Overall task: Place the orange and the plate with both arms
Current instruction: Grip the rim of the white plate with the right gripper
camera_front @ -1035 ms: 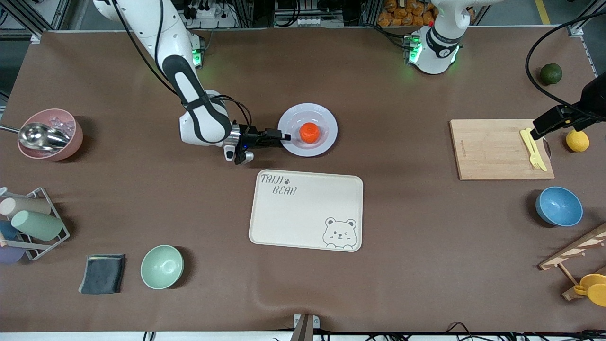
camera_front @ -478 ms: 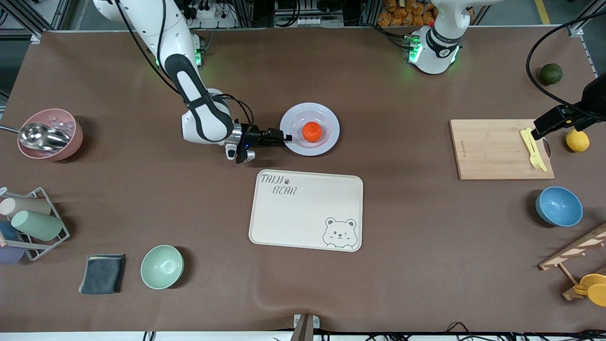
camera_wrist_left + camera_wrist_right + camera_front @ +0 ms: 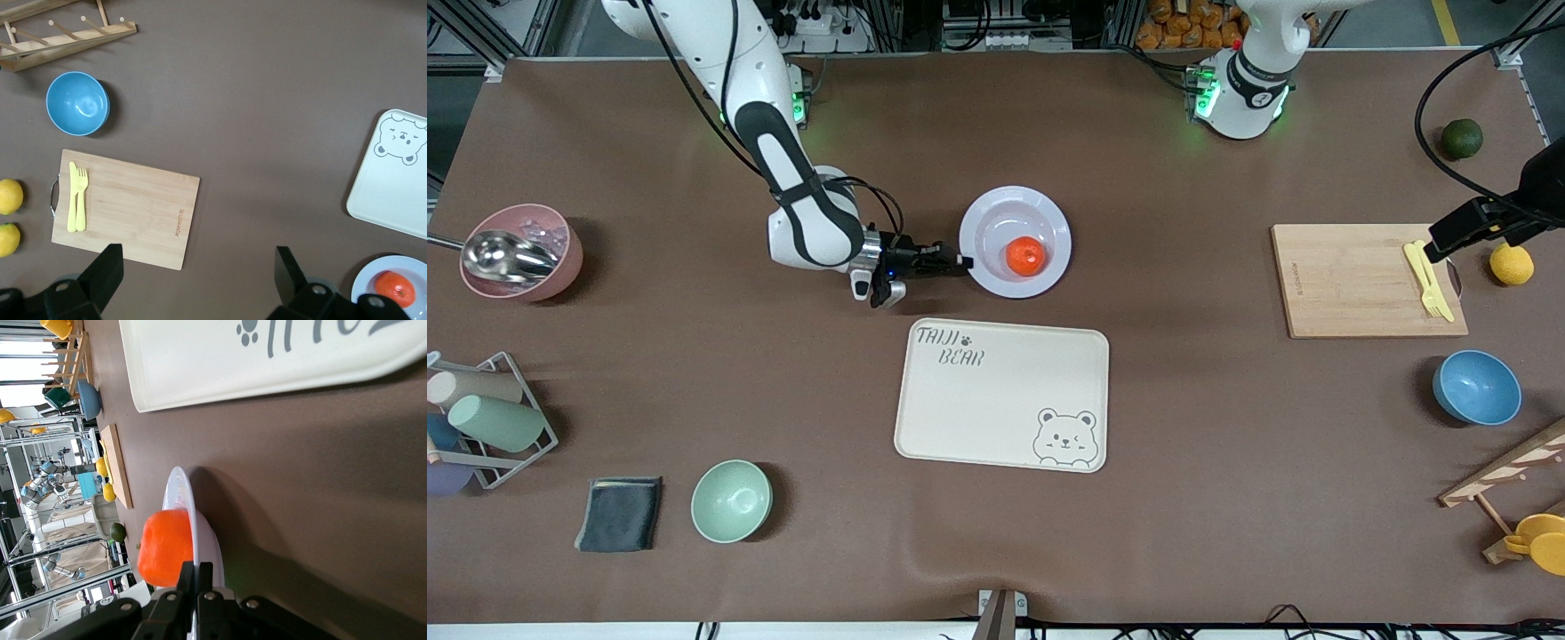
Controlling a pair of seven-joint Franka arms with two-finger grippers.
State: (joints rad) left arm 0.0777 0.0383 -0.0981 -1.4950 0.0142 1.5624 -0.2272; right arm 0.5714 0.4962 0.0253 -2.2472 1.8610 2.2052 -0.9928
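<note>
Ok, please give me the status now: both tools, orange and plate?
Right tool shut on plate rim, plate lifted and tilted. Orange sits in plate. Left tool open, waiting over cutting board. Tray nearby, nothing blocking.

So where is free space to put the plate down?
The cream tray beside the plate is bare. Bare cloth also lies between tray and cutting board. Both table ends are crowded. The right gripper clamps the rim; the orange sits inside.

The front camera looks down from high across the brown counter [image 3: 1227, 498]. The left wrist camera looks down from above, the right skims low; all share the round lavender-white plate [image 3: 1049, 222] [image 3: 367, 287] [image 3: 179, 497].
</note>
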